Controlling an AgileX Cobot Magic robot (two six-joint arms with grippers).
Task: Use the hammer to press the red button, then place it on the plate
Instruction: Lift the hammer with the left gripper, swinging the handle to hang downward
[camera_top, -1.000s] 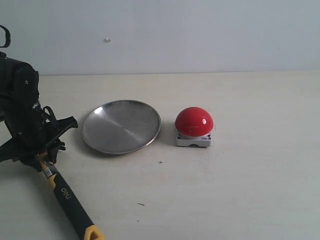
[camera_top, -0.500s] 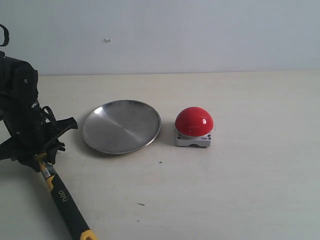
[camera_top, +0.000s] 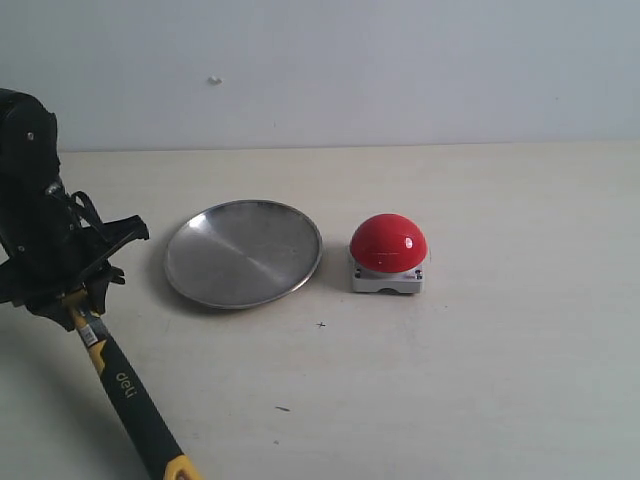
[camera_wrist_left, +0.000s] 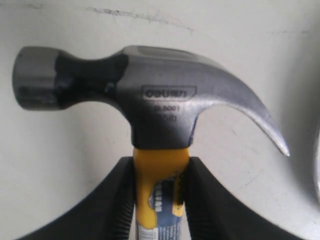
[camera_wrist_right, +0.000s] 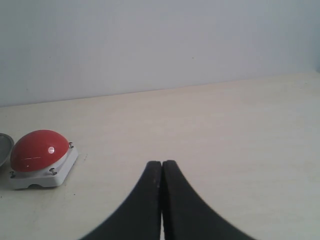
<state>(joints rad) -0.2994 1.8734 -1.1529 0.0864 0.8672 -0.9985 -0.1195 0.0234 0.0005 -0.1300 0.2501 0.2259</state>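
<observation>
Exterior view: left claw (camera_top: 68, 298), clamped on the hammer (camera_top: 125, 388), hides its head; handle slants toward the worktop's (camera_top: 480, 380) near edge, tip cut off.

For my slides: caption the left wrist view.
Left hand grips the hammer by its yellow neck, just below the head.

Ext frontal, mid-range; L wrist close on hammer (camera_wrist_left: 160, 110); R wrist low, shares red button (camera_wrist_right: 37, 149)

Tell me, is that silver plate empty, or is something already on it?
Empty. The plate shows only bare brushed metal; the hammer is off to its side, clamped by the left end effector.
</observation>
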